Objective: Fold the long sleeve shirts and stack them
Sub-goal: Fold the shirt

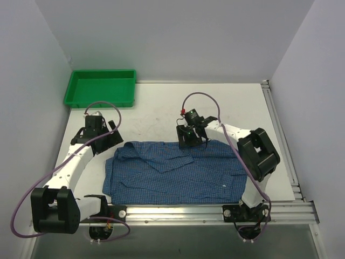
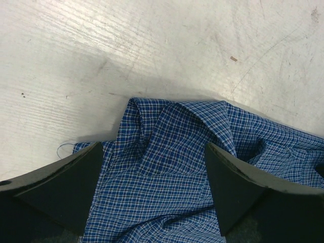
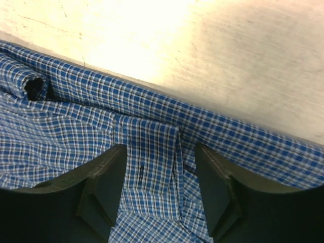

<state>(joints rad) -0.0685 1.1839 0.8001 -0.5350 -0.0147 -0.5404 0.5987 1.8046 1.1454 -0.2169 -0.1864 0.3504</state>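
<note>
My left arm stretches forward from its near corner, wrist tipped down, and my left claw (image 2: 153,152) hangs with jaws wide apart and holding nothing over the rumpled far-left corner of the blue checked shirt (image 1: 178,172), which lies spread flat on the table (image 1: 156,108) between my two bases, well apart from the green tray (image 1: 102,71). My right arm is bent high at the elbow and reaches in over the shirt's far edge, where my right claw (image 3: 160,152) sits low, jaws apart, straddling a folded band (image 3: 152,162) of the cloth, not clamped on it.
</note>
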